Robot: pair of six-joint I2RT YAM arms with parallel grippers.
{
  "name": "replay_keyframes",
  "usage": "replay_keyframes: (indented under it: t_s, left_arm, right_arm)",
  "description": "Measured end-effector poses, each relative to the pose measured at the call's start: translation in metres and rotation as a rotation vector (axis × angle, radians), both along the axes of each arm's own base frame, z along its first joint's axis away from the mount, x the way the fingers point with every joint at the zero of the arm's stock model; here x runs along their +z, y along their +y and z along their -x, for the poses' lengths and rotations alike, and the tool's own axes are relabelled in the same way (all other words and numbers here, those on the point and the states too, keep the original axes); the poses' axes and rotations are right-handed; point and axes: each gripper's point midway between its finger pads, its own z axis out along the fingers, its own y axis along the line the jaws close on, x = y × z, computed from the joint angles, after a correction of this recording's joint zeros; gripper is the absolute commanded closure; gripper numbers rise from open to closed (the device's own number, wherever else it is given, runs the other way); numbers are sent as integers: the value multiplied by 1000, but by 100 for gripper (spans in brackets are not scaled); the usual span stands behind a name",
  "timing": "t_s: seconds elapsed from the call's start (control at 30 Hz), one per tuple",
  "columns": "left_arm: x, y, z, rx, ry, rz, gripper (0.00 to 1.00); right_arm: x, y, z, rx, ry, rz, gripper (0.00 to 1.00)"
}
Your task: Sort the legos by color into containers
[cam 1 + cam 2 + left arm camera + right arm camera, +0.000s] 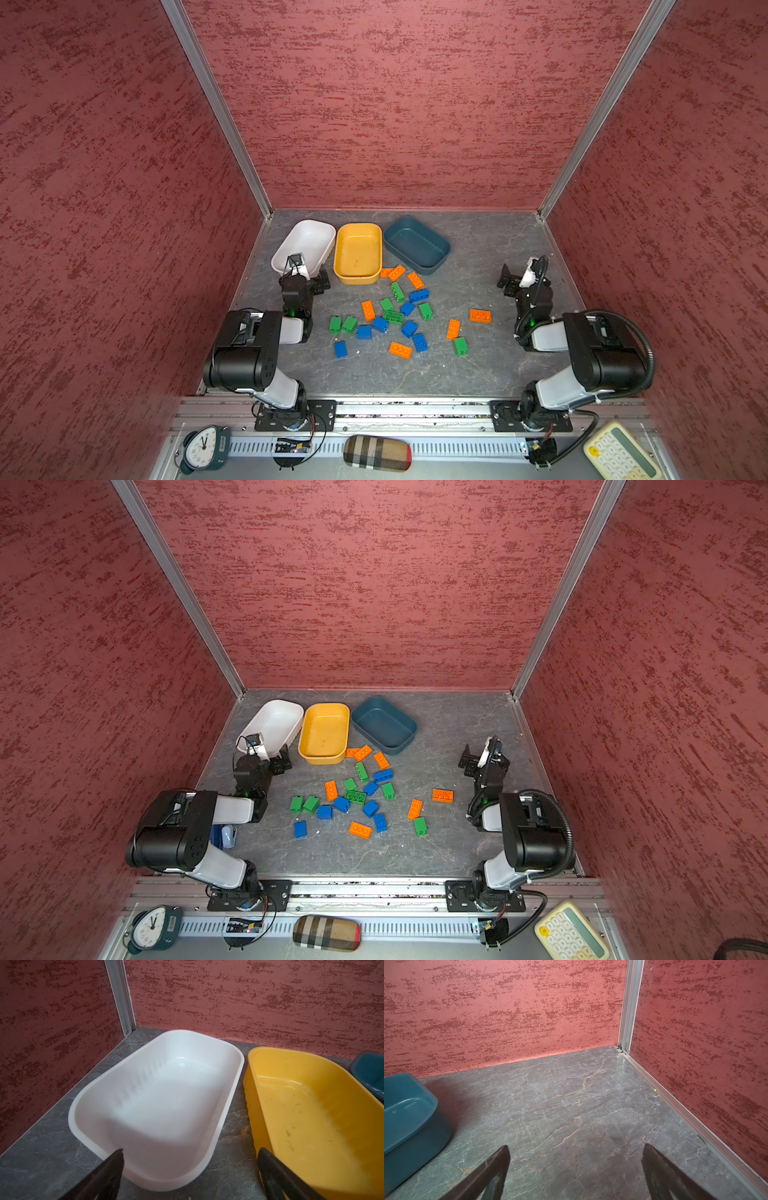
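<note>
The left pincer [191,1149] and right pincer [576,1145] gape wide, empty. The legos [392,316] crowd beside the yellow tub [357,279]; 1 grasp could snag 2 colours.

The left arm [296,297] covers the near end of the white tub [309,239], and both wrist views cut off the teal tub [368,1071].

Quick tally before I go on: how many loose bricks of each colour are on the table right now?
Orange bricks: 7
Green bricks: 7
Blue bricks: 7
Total: 21
</note>
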Motion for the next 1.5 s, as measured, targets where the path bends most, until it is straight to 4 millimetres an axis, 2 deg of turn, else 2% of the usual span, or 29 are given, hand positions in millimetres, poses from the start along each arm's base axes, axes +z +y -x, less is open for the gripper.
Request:
replay_keyframes:
  t_s: [0.5, 0.57, 0.67, 0.73, 0.8, 0.9, 1.0, 1.1, 1.2, 1.4, 1.5]
  left_arm:
    - [4, -4, 2, -10, 9, -13, 1]
    - [20, -11, 1, -28, 4, -28, 0]
    - [66, -18, -1, -34, -82, -35, 1]
    - [100, -17, 4, -10, -163, -10, 1]
    - [124, -12, 12, 29, -224, 34, 1]
    - [149, -4, 18, 91, -280, 132, 0]
    - [159, 3, 16, 151, -272, 208, 1]
    - [160, 2, 14, 166, -244, 248, 0]
    - [151, -9, 15, 159, -202, 256, 1]
    - [135, -44, 15, 99, -139, 239, 1]
    - [131, -46, 13, 105, -113, 241, 1]
  right_arm:
    - [2, 3, 0, 21, 8, 3, 1]
    - [9, 4, 0, 23, 12, 4, 1]
    - [41, 3, -5, 20, -31, 6, 1]
    - [65, 0, -9, 1, -65, -14, 1]
    - [81, -2, -13, -15, -71, -48, 1]
    - [88, 1, -20, -7, -29, -112, 1]
    - [68, 9, -23, 28, 90, -171, 1]
    - [26, 15, -19, 32, 276, -230, 1]
    - [-9, 17, -5, 0, 453, -283, 1]
    - [-38, -2, 30, -157, 677, -304, 1]
    - [-59, -16, 47, -224, 779, -309, 3]
